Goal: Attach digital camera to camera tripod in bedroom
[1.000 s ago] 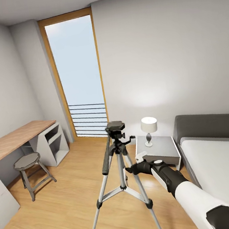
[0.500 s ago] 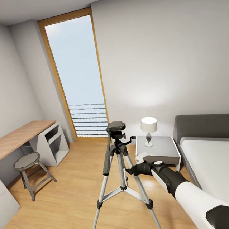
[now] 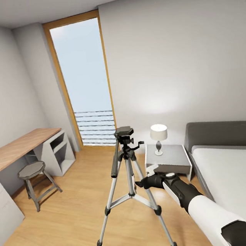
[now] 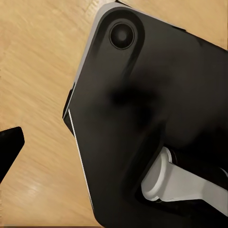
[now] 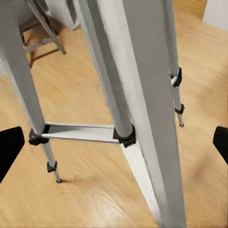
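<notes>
The camera tripod [image 3: 127, 165] stands on the wood floor mid-room, silver legs spread, its long black handle hanging to the left. A small dark mounting plate sits on its head. My right gripper [image 3: 145, 175] is open just right of the tripod's upper legs, holding nothing. In the right wrist view its fingertips [image 5: 9, 152] sit far apart, with the silver legs [image 5: 142, 95] close ahead. A dark fingertip [image 4: 9, 145] of my left gripper [image 4: 114, 142] shows at the frame's edge, over floor and the robot's black body [image 4: 156, 95].
A wood-topped desk [image 3: 18, 150] and a grey stool [image 3: 32, 171] stand at the left wall. A grey nightstand [image 3: 168, 159] with a white lamp [image 3: 158, 134] and the grey bed [image 3: 234, 170] are at the right. A tall window [image 3: 84, 81] fills the far wall.
The whole head view has shifted slightly, showing more of the desk at the left; the tripod looks a little farther off. My right gripper stays open beside the legs.
</notes>
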Tool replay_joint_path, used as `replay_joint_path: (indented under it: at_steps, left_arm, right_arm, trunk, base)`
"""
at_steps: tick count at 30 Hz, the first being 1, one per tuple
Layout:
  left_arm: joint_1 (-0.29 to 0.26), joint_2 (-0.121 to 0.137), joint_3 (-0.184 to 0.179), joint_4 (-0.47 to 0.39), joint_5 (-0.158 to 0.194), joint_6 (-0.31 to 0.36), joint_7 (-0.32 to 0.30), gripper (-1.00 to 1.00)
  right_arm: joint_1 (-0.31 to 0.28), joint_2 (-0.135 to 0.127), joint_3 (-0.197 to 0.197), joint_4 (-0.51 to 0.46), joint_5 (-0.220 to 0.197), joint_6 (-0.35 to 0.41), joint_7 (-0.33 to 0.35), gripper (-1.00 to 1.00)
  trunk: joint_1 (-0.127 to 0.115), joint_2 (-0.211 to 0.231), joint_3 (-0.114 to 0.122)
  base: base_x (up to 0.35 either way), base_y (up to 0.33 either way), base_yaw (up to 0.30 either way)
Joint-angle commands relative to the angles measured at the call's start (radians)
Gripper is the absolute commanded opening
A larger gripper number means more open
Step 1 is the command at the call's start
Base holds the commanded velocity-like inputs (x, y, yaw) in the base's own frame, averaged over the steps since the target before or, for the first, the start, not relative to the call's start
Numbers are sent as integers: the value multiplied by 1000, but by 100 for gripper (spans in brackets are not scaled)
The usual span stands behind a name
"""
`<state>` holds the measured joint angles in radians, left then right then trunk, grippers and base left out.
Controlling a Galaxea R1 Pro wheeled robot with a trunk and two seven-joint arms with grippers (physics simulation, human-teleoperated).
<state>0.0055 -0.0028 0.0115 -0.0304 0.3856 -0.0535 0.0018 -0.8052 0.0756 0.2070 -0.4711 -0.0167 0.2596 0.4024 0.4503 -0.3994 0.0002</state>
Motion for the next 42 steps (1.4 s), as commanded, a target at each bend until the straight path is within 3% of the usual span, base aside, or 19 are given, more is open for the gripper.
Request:
replay_joint_path:
  at_steps: [1,19,42]
  left_arm:
    - [1,0,1,-1,4,-2,0,100]
    - [1,0,1,-1,5,-2,1,100]
    - [1,1,1,-1,6,-2,1,100]
  right_arm:
    - [0,0,2,-1,-2,6,1,100]
    - [0,0,2,-1,-2,6,0,100]
    - [0,5,4,-2,1,7,-32,100]
  trunk:
    - [0,-1,0]
    - [0,-1,0]
    - [0,-1,0]
  base:
    - [-324,0,0]
    - [-316,0,0]
    - [-21,0,0]
